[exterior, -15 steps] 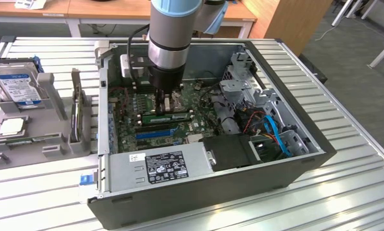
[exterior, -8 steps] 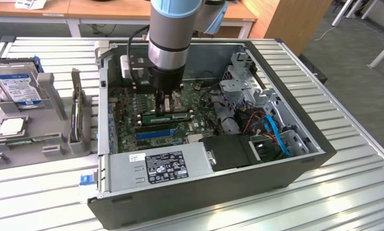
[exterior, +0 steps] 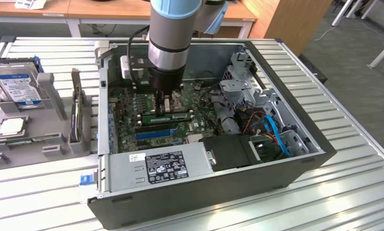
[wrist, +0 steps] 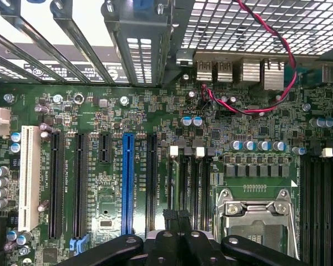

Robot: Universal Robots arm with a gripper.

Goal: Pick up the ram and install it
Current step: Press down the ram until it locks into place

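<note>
The ram (exterior: 155, 118) is a narrow green stick with black chips, lying lengthwise along the memory slots on the motherboard inside the open computer case (exterior: 295, 163). My gripper (exterior: 168, 107) reaches straight down into the case and stands shut directly over the middle of the ram, its tips at the stick's upper edge. Whether they touch it I cannot tell. In the wrist view the gripper (wrist: 176, 217) has its black fingers (wrist: 167, 238) pressed together above the black memory slots (wrist: 191, 183), between the blue slot (wrist: 127, 183) and the processor socket (wrist: 255, 221).
A power supply (exterior: 160, 166) fills the case's near side, with a drive cage and blue cables (exterior: 278, 137) at the exterior view's right. At the exterior view's left, a grey fixture (exterior: 51, 139) holds a hard drive (exterior: 15, 86) and an upright green card (exterior: 76, 113).
</note>
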